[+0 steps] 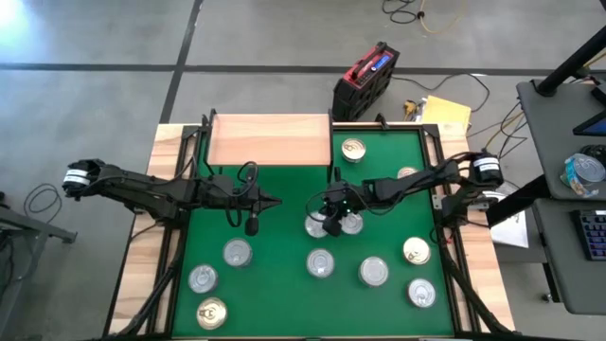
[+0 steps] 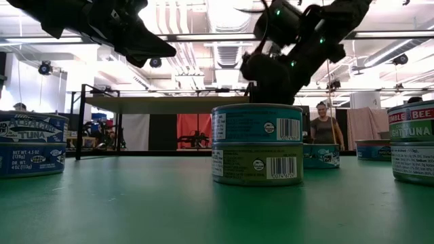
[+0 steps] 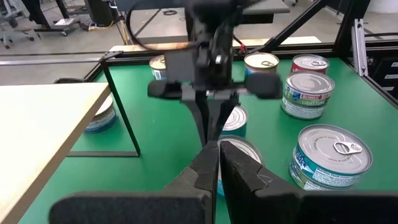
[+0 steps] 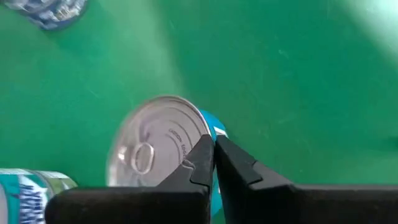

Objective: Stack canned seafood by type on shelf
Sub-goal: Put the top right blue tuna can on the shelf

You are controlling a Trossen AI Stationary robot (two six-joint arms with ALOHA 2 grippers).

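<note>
The shelf [image 1: 270, 139], a light-wood board on thin black legs, stands at the green mat's far left with nothing on it. Several round tins lie scattered over the mat, most silver-topped [image 1: 320, 262], one gold-topped at the near left [image 1: 211, 312]. In the low view a teal tin sits on an olive one [image 2: 256, 144]. My right gripper [image 1: 331, 225] is shut at mid-mat, its tips by a silver-topped, teal-sided tin [image 4: 158, 146]. My left gripper [image 1: 276, 201] hovers shut just left of it, holding nothing. My right gripper slants down from the table's right with its shut fingertips [image 4: 202, 155] in front of the silver-topped tin's rim [image 4: 205, 124]. Nothing is between the fingers. I cannot tell whether the tips touch the tin, which rests flat on the mat.
A second tin [image 1: 350, 224] lies close to the right gripper on its right. More tins stand along the mat's right side [image 1: 417, 250] and far side [image 1: 353, 149]. A red-and-black case [image 1: 365, 80] sits beyond the far edge. A person [image 2: 324, 129] stands in the room behind.
</note>
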